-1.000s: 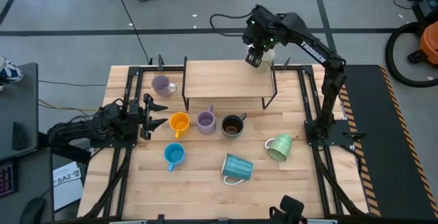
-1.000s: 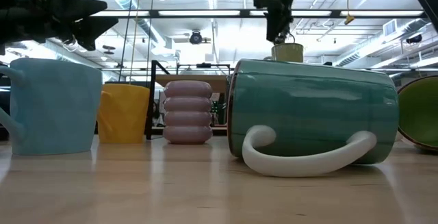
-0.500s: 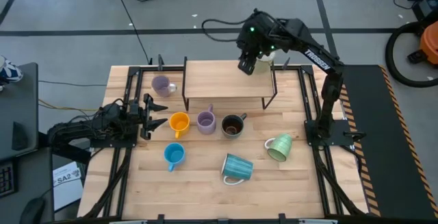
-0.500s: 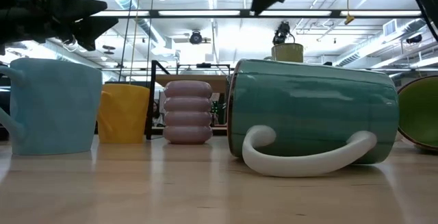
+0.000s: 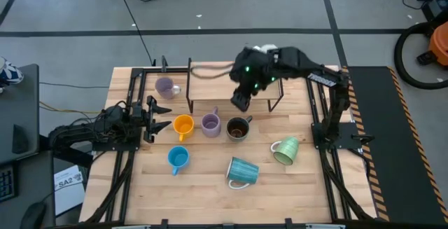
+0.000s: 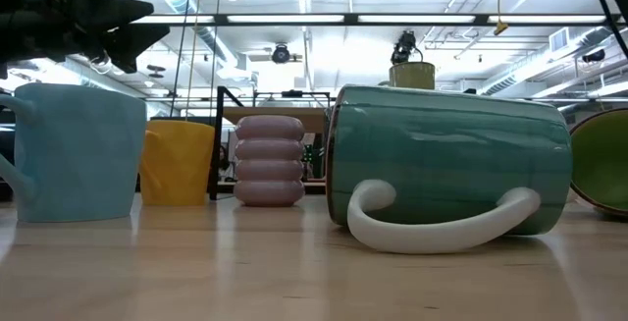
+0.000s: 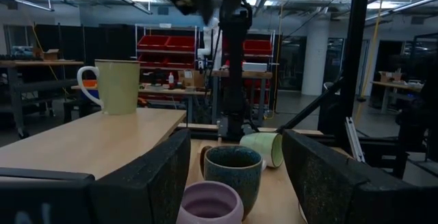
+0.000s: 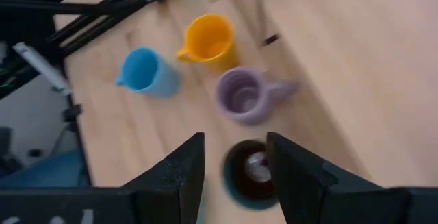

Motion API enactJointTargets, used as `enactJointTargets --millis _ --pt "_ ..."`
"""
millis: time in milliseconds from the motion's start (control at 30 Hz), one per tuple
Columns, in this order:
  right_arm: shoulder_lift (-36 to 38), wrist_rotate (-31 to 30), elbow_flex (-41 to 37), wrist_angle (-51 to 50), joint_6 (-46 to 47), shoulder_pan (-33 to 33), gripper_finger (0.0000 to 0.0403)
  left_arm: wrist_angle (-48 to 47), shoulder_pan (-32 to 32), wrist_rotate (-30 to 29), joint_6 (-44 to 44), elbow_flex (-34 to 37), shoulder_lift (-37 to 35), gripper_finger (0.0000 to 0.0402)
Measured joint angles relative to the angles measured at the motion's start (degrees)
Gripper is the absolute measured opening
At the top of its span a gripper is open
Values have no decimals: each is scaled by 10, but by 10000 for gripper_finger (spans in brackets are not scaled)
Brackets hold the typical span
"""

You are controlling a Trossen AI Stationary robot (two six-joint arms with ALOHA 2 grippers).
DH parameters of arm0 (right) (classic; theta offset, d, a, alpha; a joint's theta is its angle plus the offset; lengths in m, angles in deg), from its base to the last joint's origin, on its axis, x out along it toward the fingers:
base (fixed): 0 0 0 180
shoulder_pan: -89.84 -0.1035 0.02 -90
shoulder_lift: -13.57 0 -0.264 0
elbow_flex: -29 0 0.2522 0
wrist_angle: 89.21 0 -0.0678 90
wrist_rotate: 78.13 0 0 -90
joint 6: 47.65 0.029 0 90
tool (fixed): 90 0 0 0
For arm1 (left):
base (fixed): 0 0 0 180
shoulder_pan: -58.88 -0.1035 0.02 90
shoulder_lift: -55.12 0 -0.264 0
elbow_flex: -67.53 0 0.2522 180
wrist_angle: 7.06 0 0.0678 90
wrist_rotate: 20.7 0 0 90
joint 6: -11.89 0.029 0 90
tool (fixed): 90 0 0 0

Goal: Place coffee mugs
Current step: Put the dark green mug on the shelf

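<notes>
Coffee mugs are spread over my wooden counter: a lavender mug stands near the far left corner beside the raised shelf; in front of the shelf an orange mug, a ribbed lavender mug and a dark brown mug form a row across the middle. Nearer the front edge stand a blue mug and, on its side, a teal mug with a white handle; a pale green mug lies tipped toward the right edge. In the left wrist view I see a cream mug upright on the shelf top. The right end effector hangs above the shelf's front edge, just behind the dark brown mug; in its wrist view its fingers stand moderately apart, holding nothing, with the dark brown mug directly below the gap. The left end effector waits at the left edge of the counter, beside the orange mug, its fingers spread wide and empty.
</notes>
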Motion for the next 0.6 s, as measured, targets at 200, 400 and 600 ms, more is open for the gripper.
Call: enactJointTargets --millis 200,400,600 --pt "0 -6 -43 38 71 -52 161 -3 0 0 0 0 0 238" --pt "0 -15 -92 67 89 -81 161 -5 0 0 0 0 0 238" --pt "0 -41 -150 91 94 -94 161 -5 0 0 0 0 0 238"
